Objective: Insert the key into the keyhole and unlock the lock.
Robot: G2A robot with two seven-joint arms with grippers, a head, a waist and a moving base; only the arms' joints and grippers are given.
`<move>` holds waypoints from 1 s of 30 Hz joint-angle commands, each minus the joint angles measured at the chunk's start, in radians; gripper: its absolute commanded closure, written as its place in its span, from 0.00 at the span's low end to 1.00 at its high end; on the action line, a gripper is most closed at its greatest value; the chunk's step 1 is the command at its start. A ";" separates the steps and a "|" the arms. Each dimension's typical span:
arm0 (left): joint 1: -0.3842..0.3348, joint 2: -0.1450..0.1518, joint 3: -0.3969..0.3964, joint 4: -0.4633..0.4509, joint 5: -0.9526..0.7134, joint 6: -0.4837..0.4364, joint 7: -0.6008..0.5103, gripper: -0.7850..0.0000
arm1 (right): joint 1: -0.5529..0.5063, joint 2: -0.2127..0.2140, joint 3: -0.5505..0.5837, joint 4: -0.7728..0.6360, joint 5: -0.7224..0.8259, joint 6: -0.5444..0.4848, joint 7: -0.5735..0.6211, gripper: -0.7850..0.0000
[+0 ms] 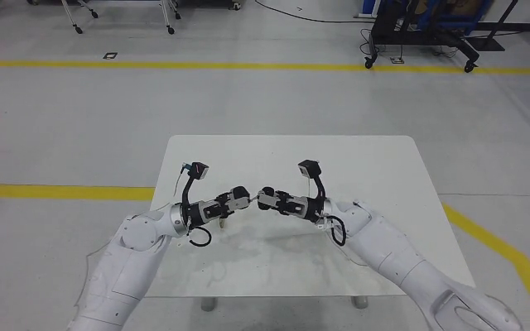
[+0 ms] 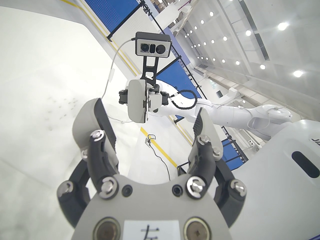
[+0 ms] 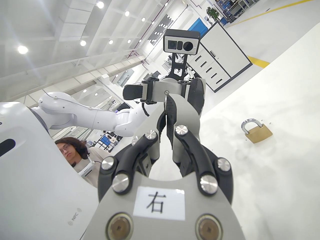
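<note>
- So, a white table (image 1: 356,165) with rounded corners; both arms meet over its middle, tip to tip.
- left claw (image 2: 150,111): fingers (image 2: 100,116) spread wide apart, nothing between them, pointed at the other claw, which is just beside it.
- right claw (image 3: 168,112): fingers pressed together, clamped on a thin metal key (image 3: 166,98) that sticks out at the tips.
- The key is in the air above the table, just in front of the left claw; whether they touch, cannot tell.
- padlock (image 3: 256,132): brass body, silver shackle that looks closed, standing upright on the table off to one side of the right claw, well apart from the key.
- Table surface is plain matte white, with a few small dark marks (image 2: 62,101).
- floor (image 1: 248,107): pale grey and glossy, with yellow lines (image 1: 248,64) running across behind the table and another level with it.
- Wheeled carts (image 1: 124,12) stand at the far edge of the floor, and a dark one (image 1: 422,37) is to the far right.
- The room is a large hall with a high white ceiling and rows of round ceiling lights (image 3: 100,4).
- blue panels (image 2: 112,8) stand along one side, and a grey drawer cabinet (image 3: 220,61) stands beyond the table.
</note>
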 commanded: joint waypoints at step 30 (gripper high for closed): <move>0.000 0.016 0.014 -0.011 0.108 -0.024 0.085 1.00 | -0.033 -0.081 0.130 0.047 -0.006 0.000 0.178 1.00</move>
